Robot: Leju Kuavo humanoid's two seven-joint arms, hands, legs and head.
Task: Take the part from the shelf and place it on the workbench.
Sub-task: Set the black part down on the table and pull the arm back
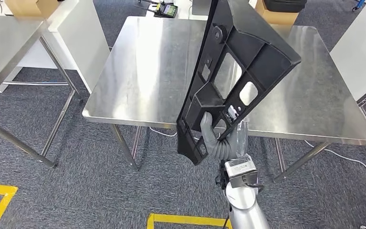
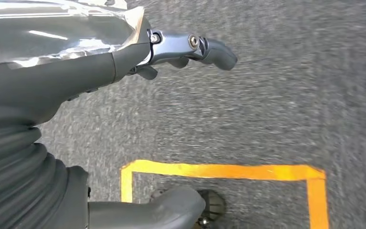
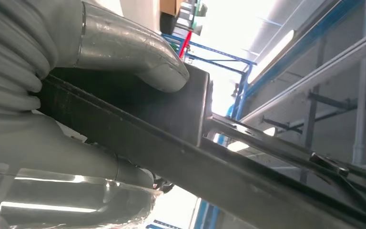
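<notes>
A large black plastic part (image 1: 238, 67), ribbed with cut-outs, stands tilted on edge in the air over the near edge of the steel workbench (image 1: 143, 81). My right hand (image 1: 217, 138) grips its lower end from below, thumb pressed on the panel. The right wrist view shows the grey thumb (image 3: 138, 52) lying flat on the black part (image 3: 171, 138). My left hand (image 2: 171, 52) hangs over the grey carpet with its fingers apart and nothing in them.
A second steel table (image 1: 5, 38) stands at the left. White panels (image 1: 362, 47) flank the workbench on the right and left. Yellow tape lines (image 1: 181, 220) mark the carpet near my feet. A cable (image 1: 343, 160) trails under the workbench.
</notes>
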